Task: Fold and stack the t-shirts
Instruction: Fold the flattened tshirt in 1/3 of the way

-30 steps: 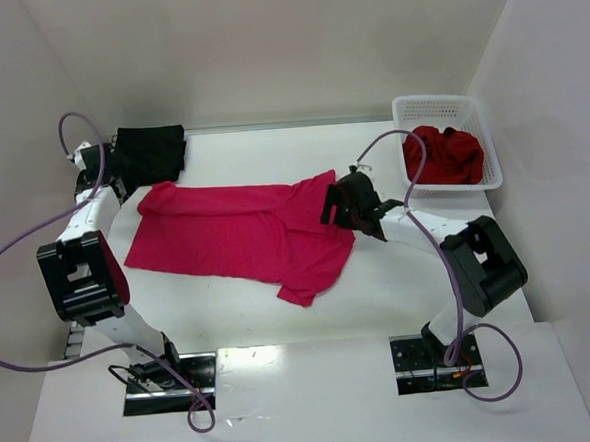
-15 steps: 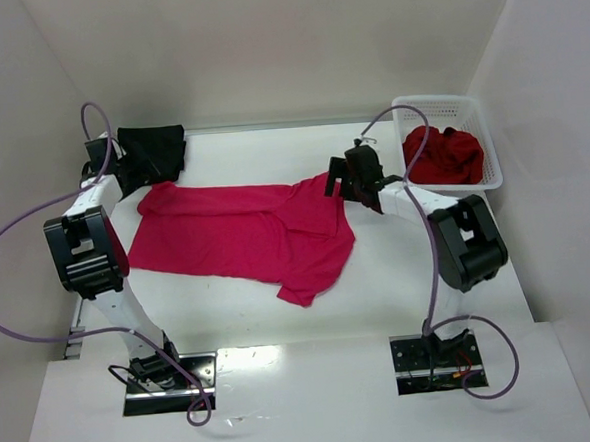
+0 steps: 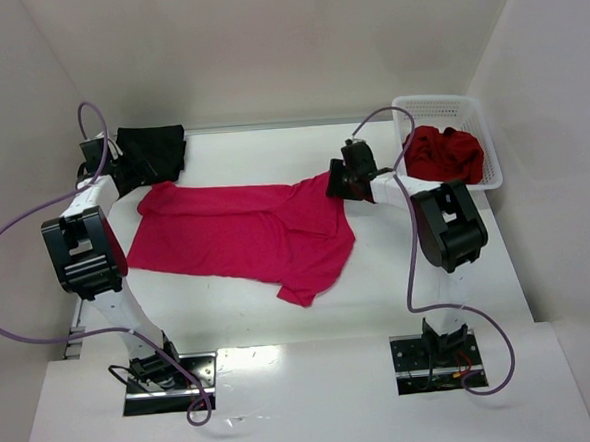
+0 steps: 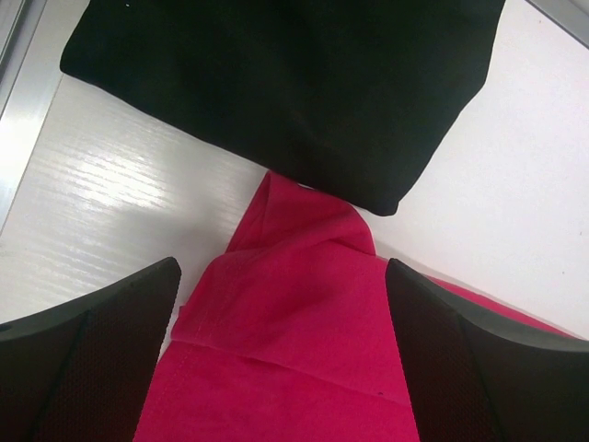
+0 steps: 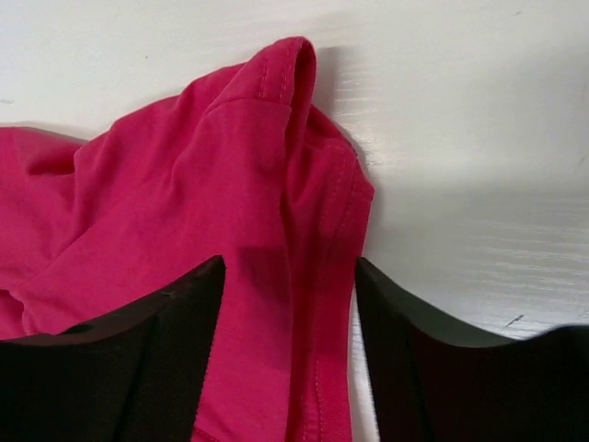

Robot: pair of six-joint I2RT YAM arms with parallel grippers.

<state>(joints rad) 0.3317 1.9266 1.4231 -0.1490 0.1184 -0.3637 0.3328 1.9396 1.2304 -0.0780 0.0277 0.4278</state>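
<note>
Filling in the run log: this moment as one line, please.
phase: pre-grasp, crimson-pink t-shirt | left gripper: open over far-left corner | right gripper: open astride far-right corner | black t-shirt: folded

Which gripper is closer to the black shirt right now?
Left. The left gripper hovers beside the black shirt; the right gripper is far off, at the pink shirt's opposite end.

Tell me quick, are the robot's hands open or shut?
Left gripper: jaws open, holding nothing.
Right gripper: jaws open around the pink t-shirt edge, not pinching it.
</note>
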